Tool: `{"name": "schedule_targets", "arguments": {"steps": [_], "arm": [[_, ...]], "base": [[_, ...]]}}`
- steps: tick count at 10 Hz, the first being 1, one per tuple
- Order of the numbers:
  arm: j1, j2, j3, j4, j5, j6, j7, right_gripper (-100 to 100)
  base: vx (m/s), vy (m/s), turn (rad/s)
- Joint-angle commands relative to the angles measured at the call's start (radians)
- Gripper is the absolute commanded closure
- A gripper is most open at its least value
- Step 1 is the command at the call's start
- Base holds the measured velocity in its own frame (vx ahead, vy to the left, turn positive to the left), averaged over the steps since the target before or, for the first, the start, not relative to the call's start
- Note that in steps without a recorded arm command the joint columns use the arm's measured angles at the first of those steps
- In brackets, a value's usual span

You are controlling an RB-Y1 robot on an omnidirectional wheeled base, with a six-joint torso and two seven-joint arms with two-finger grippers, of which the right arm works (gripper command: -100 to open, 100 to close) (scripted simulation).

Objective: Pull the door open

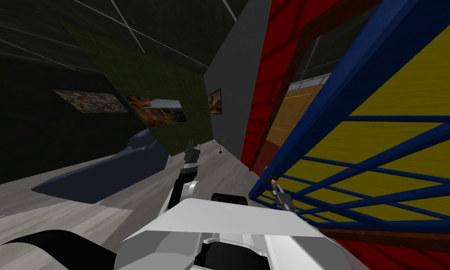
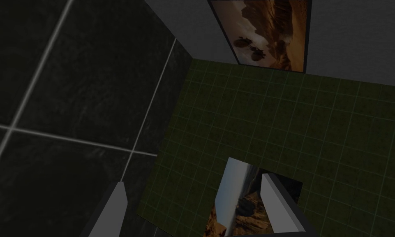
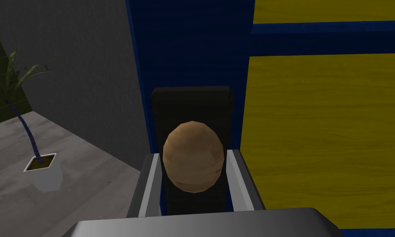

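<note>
The door (image 1: 383, 154) is yellow with a blue frame and blue bars, and it stands swung out from its red wall on my right. Its round brown knob (image 3: 193, 156) sits on a black plate (image 3: 192, 107) at the blue edge. My right gripper (image 3: 193, 164) is shut on the door knob, one finger pressing each side; in the head view the right gripper (image 1: 276, 185) meets the door's near edge. My left gripper (image 2: 192, 197) hangs open ahead of my chest, and the head view has the left gripper (image 1: 190, 149) well left of the door.
A small potted plant (image 3: 40, 164) stands on the grey floor by the grey wall (image 1: 233, 84), left of the door's edge. A dark blue sofa (image 1: 106, 173) lies on the left. Behind the door, the red wall (image 1: 275, 70) frames the doorway.
</note>
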Motion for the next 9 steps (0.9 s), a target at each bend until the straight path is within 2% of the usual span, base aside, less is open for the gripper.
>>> {"name": "schedule_targets", "arguments": {"steps": [1,6,7,8,9], "arm": [[0.005,-0.009,0.016,0.007,0.009,-0.021,-0.013,100],[0.023,-0.039,0.067,0.012,0.036,-0.073,-0.048,100],[0.022,-0.036,0.061,0.005,0.032,-0.059,-0.040,100],[0.023,-0.041,0.075,0.018,0.039,-0.076,-0.053,100],[0.023,-0.043,0.077,0.022,0.040,-0.080,-0.056,100]], "base": [[-0.201,-0.056,0.094],[-0.198,-0.036,0.086],[-0.092,-0.023,0.027],[-0.164,-0.007,0.144],[-0.233,-0.030,0.133]]}}
